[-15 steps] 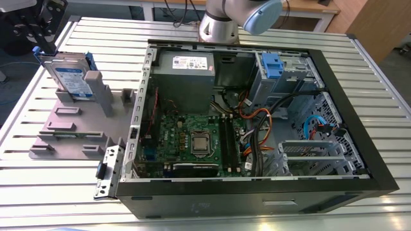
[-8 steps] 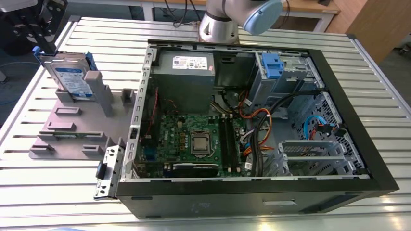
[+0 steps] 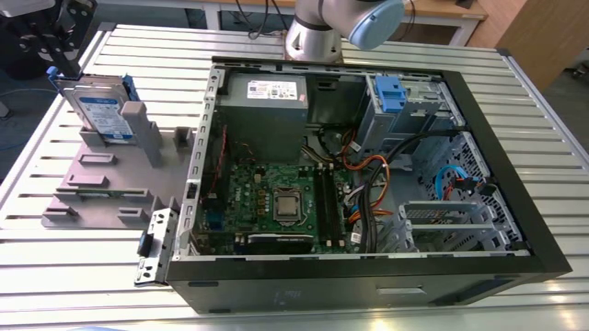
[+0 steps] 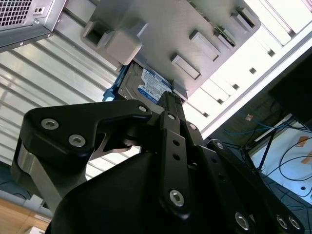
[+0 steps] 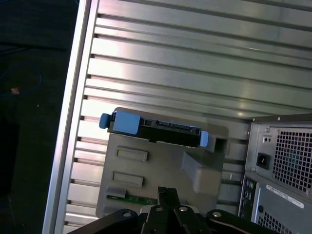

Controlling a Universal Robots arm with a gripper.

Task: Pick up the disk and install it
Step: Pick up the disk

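The disk (image 3: 99, 110) stands on edge in the grey slotted holder (image 3: 96, 186) at the exterior view's left, its white-and-blue label facing outward and blue rails along its sides. My black gripper (image 3: 67, 63) hangs just above the disk's top corner, at the far left. In the first wrist view the disk (image 5: 161, 132) is seen edge-on with its blue rail ends, and the gripper (image 5: 168, 191) sits apart from it, over the holder (image 5: 161, 170). Its fingers look shut with nothing between them. The second wrist view has the disk's label (image 4: 152, 87) beyond the gripper (image 4: 169, 100).
An open computer case (image 3: 515, 200) lies on the slatted metal table (image 3: 55, 276), right of the holder. Inside are a motherboard (image 3: 281, 200), a power supply (image 3: 267, 93), cables, and a blue bracket (image 3: 390, 93) on the grey drive bay. The arm's base (image 3: 318, 34) stands behind the case.
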